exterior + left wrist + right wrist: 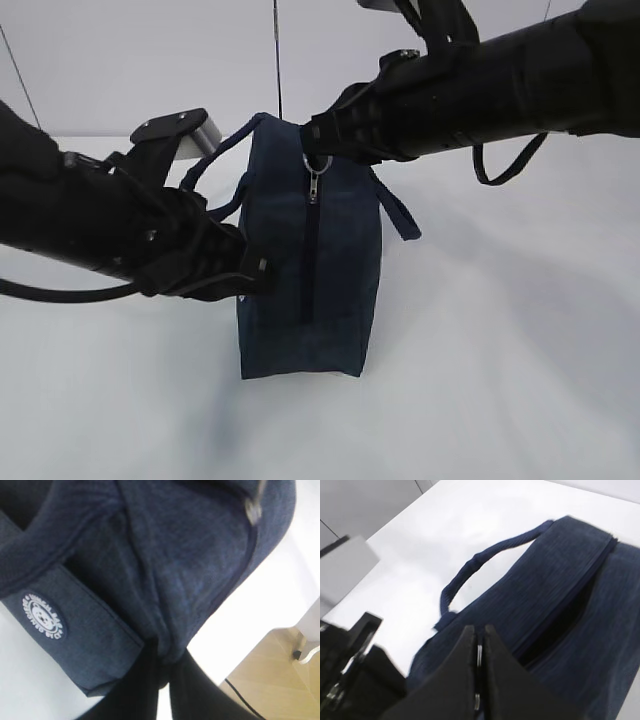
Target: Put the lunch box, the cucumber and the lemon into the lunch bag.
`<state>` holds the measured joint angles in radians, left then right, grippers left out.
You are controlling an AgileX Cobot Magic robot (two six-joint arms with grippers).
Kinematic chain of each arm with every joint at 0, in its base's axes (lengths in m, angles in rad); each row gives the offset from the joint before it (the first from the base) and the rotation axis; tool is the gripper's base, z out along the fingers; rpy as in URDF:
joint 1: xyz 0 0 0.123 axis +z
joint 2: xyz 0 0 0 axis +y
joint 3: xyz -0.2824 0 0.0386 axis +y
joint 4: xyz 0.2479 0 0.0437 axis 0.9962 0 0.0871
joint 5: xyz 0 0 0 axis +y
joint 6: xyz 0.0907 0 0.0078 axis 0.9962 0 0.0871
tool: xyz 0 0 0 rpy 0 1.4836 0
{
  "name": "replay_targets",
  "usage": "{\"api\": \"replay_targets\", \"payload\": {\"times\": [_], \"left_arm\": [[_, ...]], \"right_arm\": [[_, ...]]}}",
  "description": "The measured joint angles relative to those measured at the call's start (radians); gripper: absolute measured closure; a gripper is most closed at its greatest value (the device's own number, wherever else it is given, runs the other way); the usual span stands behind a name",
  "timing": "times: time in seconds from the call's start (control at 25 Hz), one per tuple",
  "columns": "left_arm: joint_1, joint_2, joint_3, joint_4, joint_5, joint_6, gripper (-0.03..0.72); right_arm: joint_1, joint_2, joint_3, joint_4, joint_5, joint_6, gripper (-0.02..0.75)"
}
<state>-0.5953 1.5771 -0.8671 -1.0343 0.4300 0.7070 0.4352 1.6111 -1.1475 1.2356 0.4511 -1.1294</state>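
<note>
The navy lunch bag (pixel 310 270) stands on end on the white table, its zipper running down the side that faces the camera. My right gripper (pixel 315 140) is at the bag's top end, shut on the metal ring pull (pixel 316 163); the ring shows as a thin metal strip between the fingers in the right wrist view (pixel 478 655). My left gripper (pixel 262 275) is shut on a fold of the bag's fabric (pixel 172 652) at its left side, near the white round logo (pixel 44 616). The lunch box, the cucumber and the lemon are out of view.
The white table (pixel 500 380) spreads all round the bag. The bag's loop handles (pixel 398 212) hang off both sides. A black cable (pixel 505 165) droops under the right arm. The table edge and a wooden floor (pixel 270 680) show in the left wrist view.
</note>
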Motion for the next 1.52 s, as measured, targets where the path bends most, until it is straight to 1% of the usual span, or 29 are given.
{"api": "replay_targets", "payload": {"times": [0.16,0.28,0.52,0.8,1.12,1.52], "left_arm": [[0.000,-0.048,0.068,-0.002,-0.004,0.000,0.693],[0.000,-0.076,0.092,-0.002,-0.001,0.000,0.693],[0.000,-0.103,0.099,0.000,0.036,0.000,0.693],[0.000,-0.113,0.103,0.005,0.077,0.000,0.694],[0.000,-0.114,0.105,0.009,0.096,0.000,0.694],[0.000,-0.141,0.107,0.029,0.123,0.000,0.694]], "right_arm": [[-0.004,0.035,-0.038,0.000,0.002,0.000,0.738],[-0.004,0.058,-0.055,0.000,0.002,-0.001,0.738],[-0.014,0.092,-0.081,0.000,-0.034,-0.023,0.738],[-0.063,0.154,-0.137,0.000,-0.044,-0.033,0.738],[-0.124,0.244,-0.238,0.000,-0.047,-0.045,0.738],[-0.137,0.425,-0.397,0.002,-0.045,-0.051,0.738]]}}
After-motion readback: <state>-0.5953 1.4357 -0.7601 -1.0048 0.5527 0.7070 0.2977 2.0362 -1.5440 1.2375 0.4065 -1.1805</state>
